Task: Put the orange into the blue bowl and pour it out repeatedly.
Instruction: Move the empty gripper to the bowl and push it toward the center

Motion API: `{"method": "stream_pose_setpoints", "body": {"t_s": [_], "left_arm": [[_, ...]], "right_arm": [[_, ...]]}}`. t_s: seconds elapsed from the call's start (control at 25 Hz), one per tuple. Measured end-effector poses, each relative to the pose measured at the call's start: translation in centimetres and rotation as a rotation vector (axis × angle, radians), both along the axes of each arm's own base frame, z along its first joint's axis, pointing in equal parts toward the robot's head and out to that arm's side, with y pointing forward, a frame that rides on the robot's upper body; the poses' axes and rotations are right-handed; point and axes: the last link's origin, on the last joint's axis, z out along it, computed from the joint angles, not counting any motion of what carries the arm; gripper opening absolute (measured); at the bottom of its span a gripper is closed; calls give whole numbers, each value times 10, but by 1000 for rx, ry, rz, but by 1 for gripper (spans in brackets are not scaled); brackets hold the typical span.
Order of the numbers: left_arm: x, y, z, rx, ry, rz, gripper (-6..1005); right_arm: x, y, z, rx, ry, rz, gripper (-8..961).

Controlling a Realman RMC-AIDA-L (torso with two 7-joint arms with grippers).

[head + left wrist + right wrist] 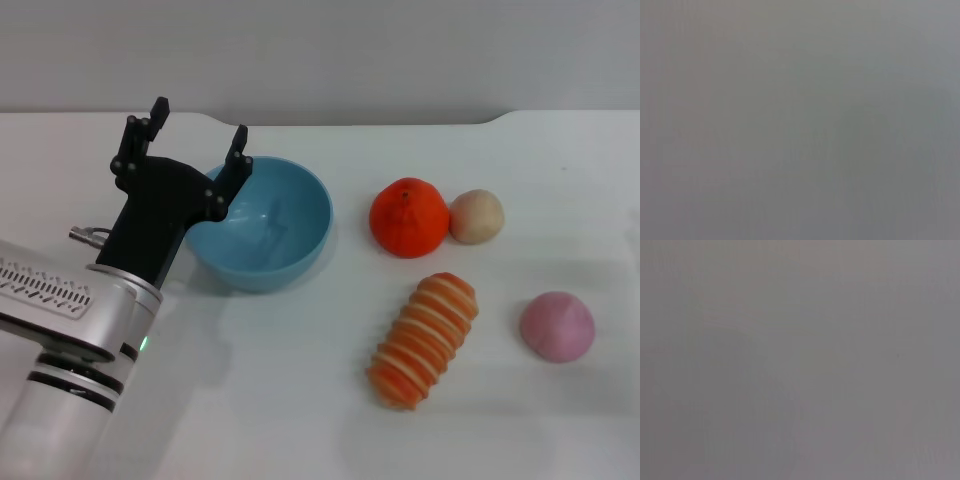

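Light blue plastic, smooth and deep: the blue bowl (262,222) sits left of centre on a white table (300,400), tipped a little so its opening faces the camera and slightly right. Nothing lies in it.

The left gripper (193,135) hangs at the bowl's left rim. Its black fingers are spread wide and point toward the far edge of the table; one fingertip overlaps the rim and the other stands clear to the left. It holds nothing.

The orange (408,216) rests on the table to the right of the bowl, near but apart from it, with its stem nub pointing up. It is roundish, so no long axis matters for a grasp. From the left gripper it lies to the right, across the bowl. A tan ball (476,216) touches its right side. In front lie a striped orange-and-cream oblong piece (424,340) and a pink ball (557,326).

The right gripper is out of sight, and both wrist views show only flat grey. The room behind is a plain pale wall.
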Motion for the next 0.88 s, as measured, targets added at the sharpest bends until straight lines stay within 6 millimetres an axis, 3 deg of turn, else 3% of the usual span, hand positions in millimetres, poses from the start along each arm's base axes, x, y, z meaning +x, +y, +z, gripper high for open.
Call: {"method": "stream_pose_setpoints", "body": {"t_s": [0.48, 0.64, 0.88], "left_arm": [[2, 3, -7, -54, -14, 33, 815], [18, 21, -4, -105, -69, 69, 814], [50, 57, 17, -247, -44, 118, 811]], "right_arm": [[0, -2, -3, -5, 7, -6, 660], [1, -2, -3, -4, 12, -11, 660], [2, -4, -4, -6, 21, -15, 660]]}}
